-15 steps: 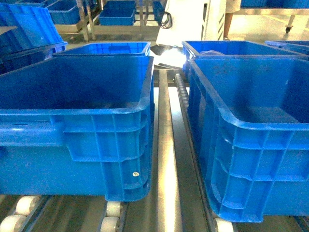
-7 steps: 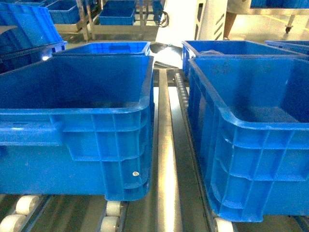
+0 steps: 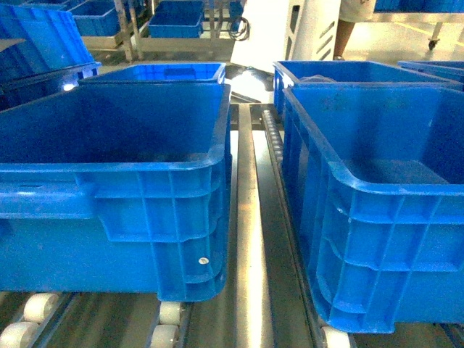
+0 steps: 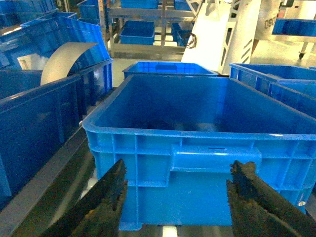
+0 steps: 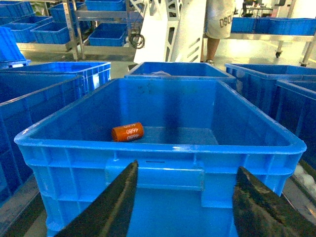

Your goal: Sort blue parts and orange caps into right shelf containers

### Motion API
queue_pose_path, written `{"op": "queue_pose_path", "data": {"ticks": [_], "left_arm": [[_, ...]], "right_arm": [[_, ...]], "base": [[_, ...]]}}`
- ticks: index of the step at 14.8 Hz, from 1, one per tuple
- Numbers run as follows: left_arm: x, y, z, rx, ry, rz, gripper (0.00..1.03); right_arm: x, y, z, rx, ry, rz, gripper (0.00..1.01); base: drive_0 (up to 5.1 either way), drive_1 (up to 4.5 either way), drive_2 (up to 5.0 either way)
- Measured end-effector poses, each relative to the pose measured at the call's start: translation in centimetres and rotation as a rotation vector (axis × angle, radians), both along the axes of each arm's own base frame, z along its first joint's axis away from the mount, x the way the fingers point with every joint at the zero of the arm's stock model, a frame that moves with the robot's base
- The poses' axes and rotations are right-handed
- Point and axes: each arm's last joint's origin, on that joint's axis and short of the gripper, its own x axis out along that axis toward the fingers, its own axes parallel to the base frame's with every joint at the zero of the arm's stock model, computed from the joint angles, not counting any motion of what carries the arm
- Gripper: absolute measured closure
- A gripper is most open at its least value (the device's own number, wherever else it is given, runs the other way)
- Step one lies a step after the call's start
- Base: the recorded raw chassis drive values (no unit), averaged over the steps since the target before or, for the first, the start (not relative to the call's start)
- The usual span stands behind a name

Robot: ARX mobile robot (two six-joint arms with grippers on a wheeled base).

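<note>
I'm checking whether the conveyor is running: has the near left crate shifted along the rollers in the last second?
No. The near left crate keeps its place against the steel rail and the white rollers.

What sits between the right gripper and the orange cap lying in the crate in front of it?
The crate's near wall and rim do. The right gripper is open, low outside that wall, and the orange cap lies on the floor inside. Above the rim nothing visible blocks a reach over and down.
</note>
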Motion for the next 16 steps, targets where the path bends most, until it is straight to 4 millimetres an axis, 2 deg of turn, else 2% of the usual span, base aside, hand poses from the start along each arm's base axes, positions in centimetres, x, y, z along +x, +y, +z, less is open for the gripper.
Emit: {"op": "queue_pose_path", "data": {"ticks": [3,4,5,16], "left_arm": [[0.00,0.00,0.00,0.000,0.000,0.000,0.05],[0.00,0.00,0.00,0.001,0.000,0.000,0.03],[0.00,0.00,0.00,0.001,0.000,0.000,0.06],[0.00,0.00,0.00,0.001,0.000,0.000,0.05]], "right_arm": [[0.00,0.00,0.00,0.000,0.000,0.000,0.04],[0.00,0.00,0.00,0.001,0.000,0.000,0.01],[0.00,0.00,0.00,0.000,0.000,0.000,0.04],[0.00,0.00,0.00,0.000,0.000,0.000,0.03]], "base": [[0.0,0.00,0.0],[0.0,0.00,0.0],[0.0,0.00,0.0],[0.0,0.00,0.0]]}}
